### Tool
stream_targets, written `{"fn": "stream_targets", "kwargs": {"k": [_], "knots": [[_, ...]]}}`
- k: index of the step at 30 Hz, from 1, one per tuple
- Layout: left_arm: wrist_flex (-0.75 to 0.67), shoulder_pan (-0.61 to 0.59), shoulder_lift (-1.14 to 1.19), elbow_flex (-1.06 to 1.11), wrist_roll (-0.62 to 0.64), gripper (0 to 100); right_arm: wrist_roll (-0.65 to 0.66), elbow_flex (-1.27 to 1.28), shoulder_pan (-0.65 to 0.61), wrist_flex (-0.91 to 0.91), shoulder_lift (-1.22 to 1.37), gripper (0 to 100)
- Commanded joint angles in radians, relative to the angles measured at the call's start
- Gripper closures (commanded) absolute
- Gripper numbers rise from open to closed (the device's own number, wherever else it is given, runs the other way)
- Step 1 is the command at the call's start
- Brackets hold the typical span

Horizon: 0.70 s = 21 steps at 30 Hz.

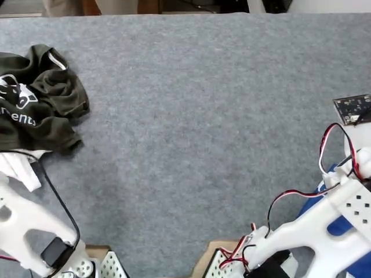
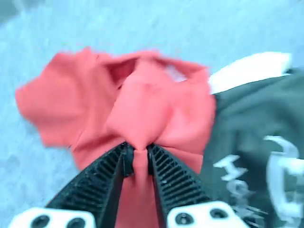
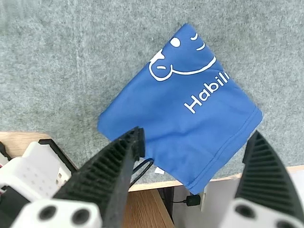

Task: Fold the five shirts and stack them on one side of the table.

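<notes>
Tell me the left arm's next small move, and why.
Probably lift the red shirt and carry it toward the middle of the grey table: the left pincer is shut on a bunched fold of it, and it lies crumpled beside the dark shirt.

1. A grey felt-like mat covers the whole work surface, its texture flat and even.
2. A small dark rectangular plate, possibly a circuit board, lies at the mat's far right edge.
3. A light wooden edge borders the mat, with a thin black cable beneath it.
</notes>
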Motion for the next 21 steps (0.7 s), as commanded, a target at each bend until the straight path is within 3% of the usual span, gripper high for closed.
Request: {"fn": "stream_targets", "kwargs": {"k": [1, 6, 12, 17, 21], "knots": [[0.008, 0.092, -0.229, -0.034, 0.068, 98, -0.011, 0.001, -0.019, 0.014, -0.027, 67.3], [0.008, 0.342, -0.458, -0.034, 0.152, 98, -0.009, 0.001, -0.019, 0.014, -0.024, 67.3], [0.009, 0.786, -0.63, 0.04, 0.15, 98, -0.006, 0.001, -0.019, 0.014, -0.025, 67.3], [0.009, 1.137, -0.733, 0.344, 0.15, 98, 0.046, -0.005, -0.012, 0.014, -0.027, 67.3], [0.008, 1.315, -0.802, 0.713, 0.15, 98, 0.048, -0.007, -0.012, 0.014, -0.027, 67.3]]}}
